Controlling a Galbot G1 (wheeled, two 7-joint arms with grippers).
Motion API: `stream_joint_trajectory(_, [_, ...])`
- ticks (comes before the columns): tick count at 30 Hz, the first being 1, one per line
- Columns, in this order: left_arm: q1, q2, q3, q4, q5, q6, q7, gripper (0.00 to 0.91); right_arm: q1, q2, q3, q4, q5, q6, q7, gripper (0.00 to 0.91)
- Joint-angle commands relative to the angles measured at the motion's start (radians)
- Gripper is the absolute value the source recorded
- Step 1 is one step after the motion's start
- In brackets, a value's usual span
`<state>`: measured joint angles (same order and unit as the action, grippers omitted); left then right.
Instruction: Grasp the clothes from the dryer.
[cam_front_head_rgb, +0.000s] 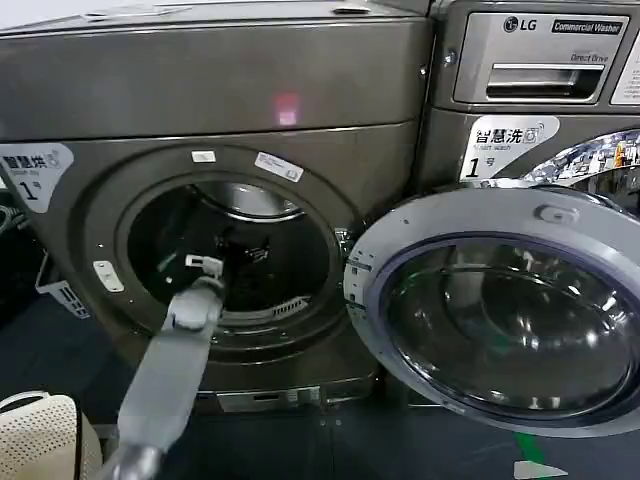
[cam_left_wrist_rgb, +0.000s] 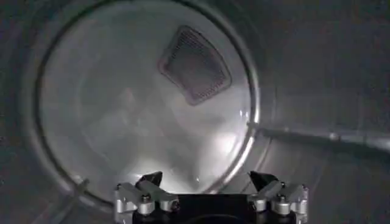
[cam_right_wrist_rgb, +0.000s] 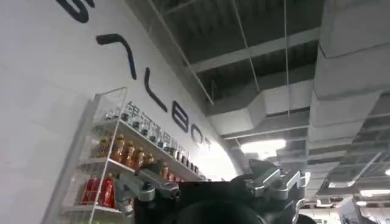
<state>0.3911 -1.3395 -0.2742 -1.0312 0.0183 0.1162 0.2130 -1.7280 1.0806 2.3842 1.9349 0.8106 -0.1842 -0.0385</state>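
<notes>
Left gripper (cam_left_wrist_rgb: 210, 181) reaches inside the dryer (cam_front_head_rgb: 220, 130), fingers spread with nothing between them. No clothes visible on the drum back wall (cam_left_wrist_rgb: 140, 122); best tilt down toward the drum floor before closing.

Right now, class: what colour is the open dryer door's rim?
Light silver-grey, clearest in the head view: door rim on the dryer.

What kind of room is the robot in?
Probably a large hall, maybe a robot company's showroom. A big dark grey-brown metal dryer with its round glass door open stands beside a silver LG "Commercial Washer". The left end effector reaches inside the drum.
</notes>
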Motion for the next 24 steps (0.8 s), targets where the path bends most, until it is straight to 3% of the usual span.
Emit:
stream_joint_trajectory(1, [-0.252,0.033,0.128,0.338,0.176,-0.033,0.288,0.907,0.006,0.000,-0.004,0.001,-0.001,0.000,-0.003,0.907])
stream_joint_trajectory(6, [-0.342,0.070,0.345,0.476,0.271,-0.206,0.500,0.907,0.016,0.000,-0.011,0.004,-0.001,0.001,-0.005,0.907])
stream_joint_trajectory(10, [-0.413,0.061,0.433,0.568,0.363,-0.288,0.612,0.907,0.017,0.000,-0.008,0.005,0.001,0.000,-0.009,0.907])
stream_joint_trajectory(20, [-0.544,-0.006,0.521,0.687,0.643,-0.326,0.849,0.907,0.018,0.003,-0.004,0.008,0.001,0.002,-0.011,0.907])
stream_joint_trajectory(24, [-0.566,-0.024,0.527,0.715,0.733,-0.307,0.824,0.907,0.023,0.006,-0.012,0.009,-0.002,0.003,-0.011,0.907])
